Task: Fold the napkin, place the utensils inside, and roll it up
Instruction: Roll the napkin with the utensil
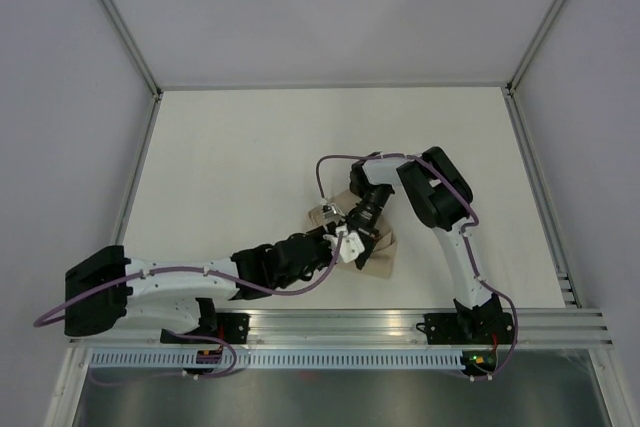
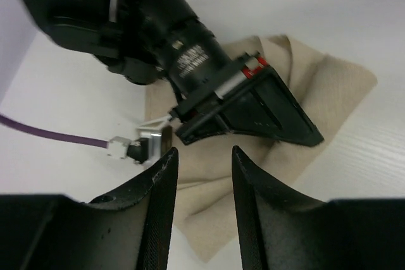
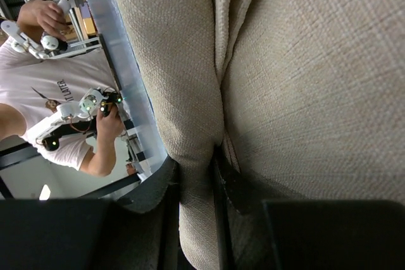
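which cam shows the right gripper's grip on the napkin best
Right wrist: the right gripper visibly pinches a fold of the napkin. Left wrist shows the gripper's outside over the napkin, the pinch itself unclear. Top external shows both small.

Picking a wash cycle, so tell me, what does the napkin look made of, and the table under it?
The napkin: woven cloth, likely cotton or linen, matte beige; a coarse weave shows up close and it bunches into soft folds. The table: hard white board, probably laminate, low sheen with faint straight grain lines.
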Robot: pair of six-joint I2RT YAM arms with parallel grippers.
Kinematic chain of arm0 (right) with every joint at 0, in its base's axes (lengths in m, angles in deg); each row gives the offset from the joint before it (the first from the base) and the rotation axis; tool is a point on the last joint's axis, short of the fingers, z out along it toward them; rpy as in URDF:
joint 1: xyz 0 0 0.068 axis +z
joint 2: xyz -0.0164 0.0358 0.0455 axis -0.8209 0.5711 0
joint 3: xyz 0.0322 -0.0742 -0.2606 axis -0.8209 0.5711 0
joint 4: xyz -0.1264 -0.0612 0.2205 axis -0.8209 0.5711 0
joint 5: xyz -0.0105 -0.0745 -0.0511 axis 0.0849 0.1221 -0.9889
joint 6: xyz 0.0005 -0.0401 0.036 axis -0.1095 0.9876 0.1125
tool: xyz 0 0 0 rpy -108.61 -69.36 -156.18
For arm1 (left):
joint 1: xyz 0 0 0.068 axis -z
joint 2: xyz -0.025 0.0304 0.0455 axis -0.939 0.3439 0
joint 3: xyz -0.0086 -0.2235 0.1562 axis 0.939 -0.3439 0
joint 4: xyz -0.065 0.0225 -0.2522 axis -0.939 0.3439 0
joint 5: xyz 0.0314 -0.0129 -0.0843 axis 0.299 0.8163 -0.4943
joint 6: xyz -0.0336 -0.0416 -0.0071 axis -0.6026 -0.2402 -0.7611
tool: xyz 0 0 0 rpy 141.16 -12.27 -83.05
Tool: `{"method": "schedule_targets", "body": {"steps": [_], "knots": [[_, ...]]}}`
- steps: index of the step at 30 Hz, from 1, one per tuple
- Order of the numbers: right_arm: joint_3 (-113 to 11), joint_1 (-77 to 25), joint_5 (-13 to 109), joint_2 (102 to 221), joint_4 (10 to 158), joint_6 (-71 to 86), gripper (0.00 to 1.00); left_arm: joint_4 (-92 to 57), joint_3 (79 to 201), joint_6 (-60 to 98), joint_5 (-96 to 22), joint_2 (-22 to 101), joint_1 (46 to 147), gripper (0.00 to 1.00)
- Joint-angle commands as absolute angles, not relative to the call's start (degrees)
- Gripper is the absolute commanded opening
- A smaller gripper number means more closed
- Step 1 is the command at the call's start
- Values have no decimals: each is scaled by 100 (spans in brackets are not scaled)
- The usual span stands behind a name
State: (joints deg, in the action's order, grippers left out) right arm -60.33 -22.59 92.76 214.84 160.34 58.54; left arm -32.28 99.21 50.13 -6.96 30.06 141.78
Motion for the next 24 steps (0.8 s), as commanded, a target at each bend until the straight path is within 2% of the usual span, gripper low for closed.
{"method": "schedule_targets", "body": {"steps": [1,7,9,18,24], "knots": [[-5746,-2361,7143,21847,14629,6167,1,-2869,9965,5442,-1079,3490,14423,45],[-5473,-2388,6932,21513,14154,5921,1,-3202,9843,5680,-1412,4106,14582,47],[-5429,-2388,6879,21460,14075,5886,1,-3361,9807,5714,-1500,4141,14591,50],[-5394,-2406,6888,21442,14013,5859,1,-3264,9956,6057,-2089,4791,14626,55],[-5376,-2432,6905,21424,14013,5894,2,-3879,9974,6391,-1766,5345,14591,57]]}}
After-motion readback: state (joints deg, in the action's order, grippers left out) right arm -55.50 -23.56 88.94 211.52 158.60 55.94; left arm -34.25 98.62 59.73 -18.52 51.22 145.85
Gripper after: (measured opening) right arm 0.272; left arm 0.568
